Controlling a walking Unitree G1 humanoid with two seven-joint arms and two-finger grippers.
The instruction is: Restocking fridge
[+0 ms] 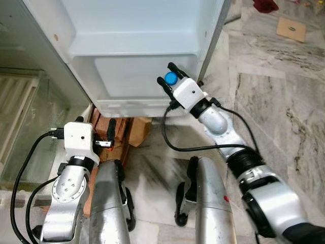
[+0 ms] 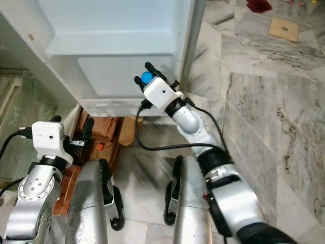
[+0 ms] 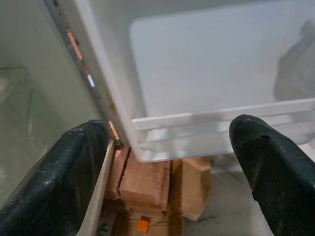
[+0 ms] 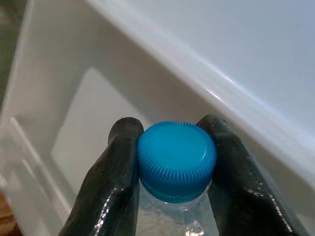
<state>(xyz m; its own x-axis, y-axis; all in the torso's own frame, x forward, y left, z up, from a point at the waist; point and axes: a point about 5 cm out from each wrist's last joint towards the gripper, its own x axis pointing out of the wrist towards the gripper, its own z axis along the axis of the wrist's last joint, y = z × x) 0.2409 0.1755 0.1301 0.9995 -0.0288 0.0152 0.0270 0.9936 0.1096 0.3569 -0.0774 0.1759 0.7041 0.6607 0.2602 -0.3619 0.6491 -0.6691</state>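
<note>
The right gripper [image 1: 169,77] is clamped on the neck of a water bottle [image 4: 174,216], just under its blue cap [image 4: 176,160]. It holds the bottle up against the front of the bottom door shelf [image 1: 142,84] of the open fridge door [image 1: 137,30], near the shelf's right end. The bottle looks like it is inside the shelf or going in, but I cannot tell if it is standing on the bottom.

So the step looks like putting the bottle in the shelf. Next, the bottle should go down until it stands, and then the fingers can let go.

The left gripper [image 3: 172,162] is spread wide with nothing in it. It waits low near the shelf's left corner, above some bricks [image 1: 114,134] on the floor [image 1: 269,101].
</note>
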